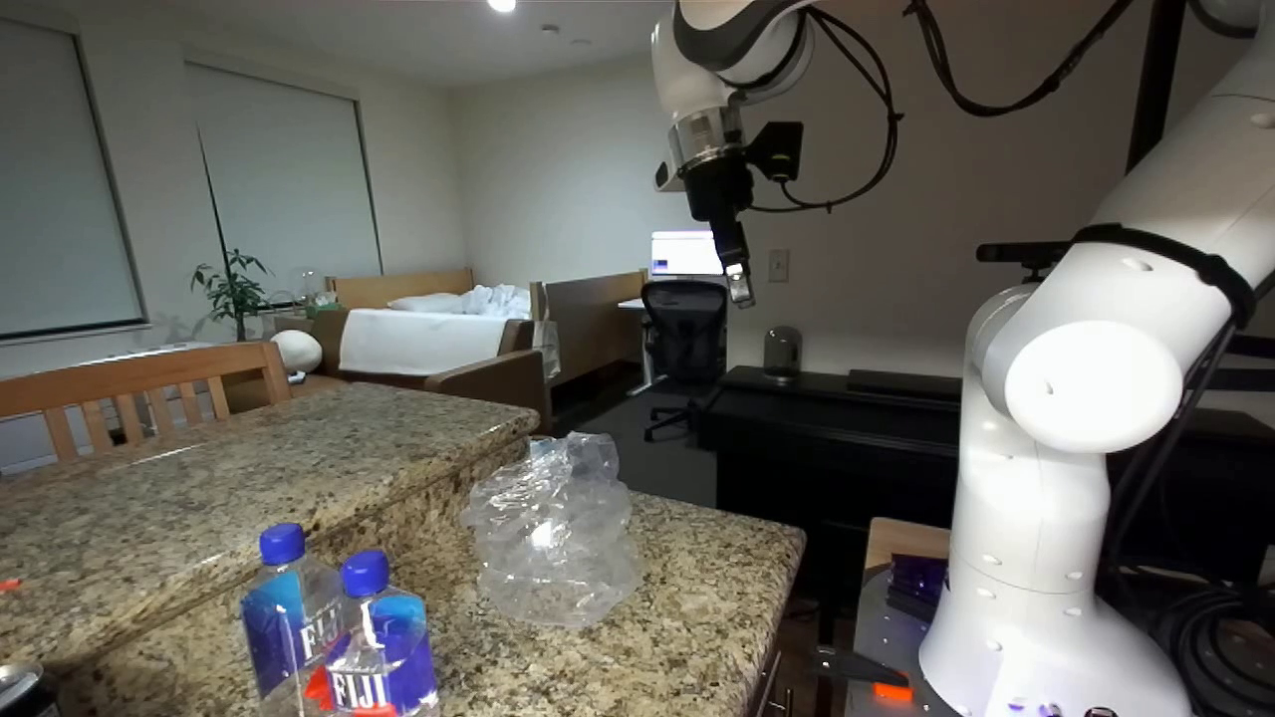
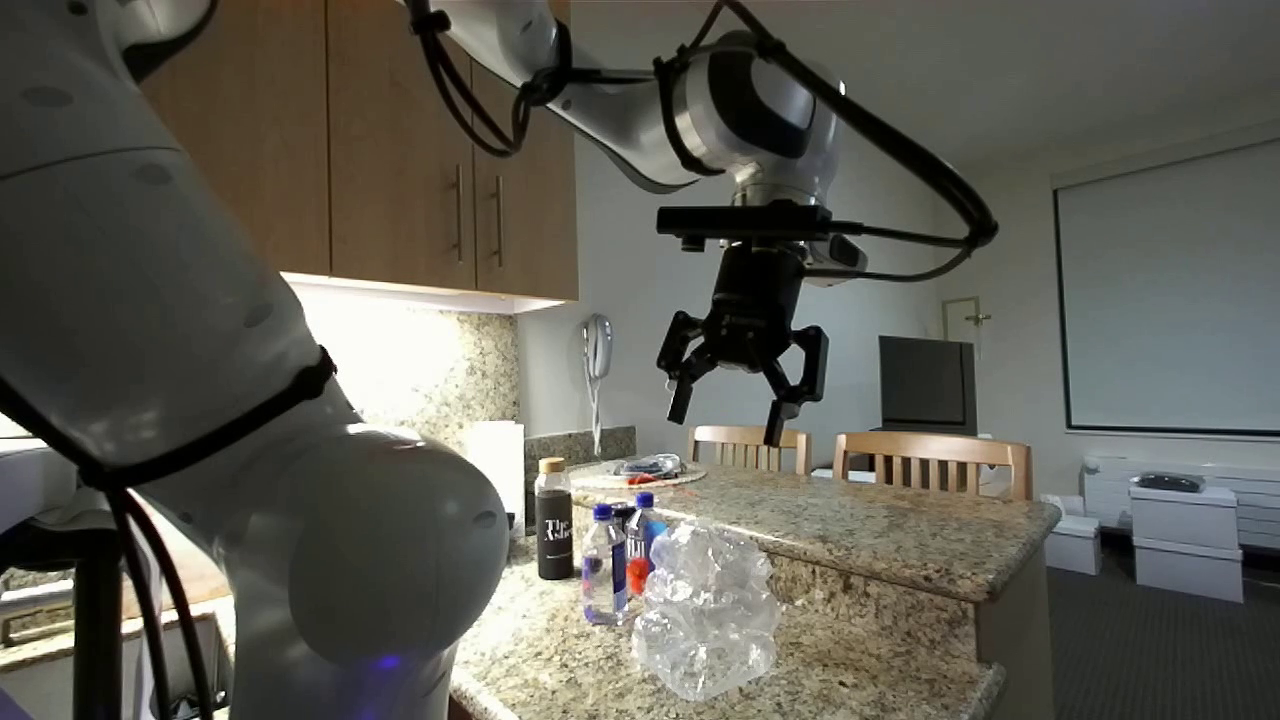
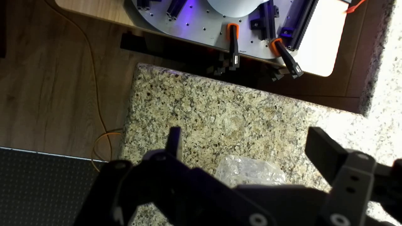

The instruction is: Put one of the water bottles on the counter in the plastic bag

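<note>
both exterior views look across the surface (image 1: 702,578); the wrist view faces down; all share the bag (image 1: 558,553).

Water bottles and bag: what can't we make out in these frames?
Both water bottles, in an exterior view: bases cut off by the bottom edge.
Farther bottle, in an exterior view: lower part partly hidden behind the plastic bag.
Plastic bag, wrist view: partly hidden by the gripper.
Plastic bag's mouth, all views: lost in crumpled, glossy film.
</note>
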